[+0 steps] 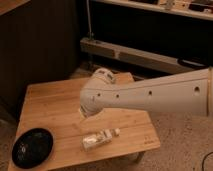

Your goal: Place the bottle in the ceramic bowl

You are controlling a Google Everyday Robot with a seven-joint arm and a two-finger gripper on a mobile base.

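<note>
The bottle (100,140) lies on its side near the front edge of the wooden surface (50,102), with its white cap pointing right. The black ceramic bowl (32,147) sits at the surface's front left corner, well apart from the bottle and holding nothing. The robot's thick white arm (150,95) reaches in from the right, above the middle of the surface. Its rounded joint hides nearly all of the tool (82,114). Only a small pale piece shows under the joint, above and just left of the bottle and not touching it. Whether the tool is open or closed cannot be told.
</note>
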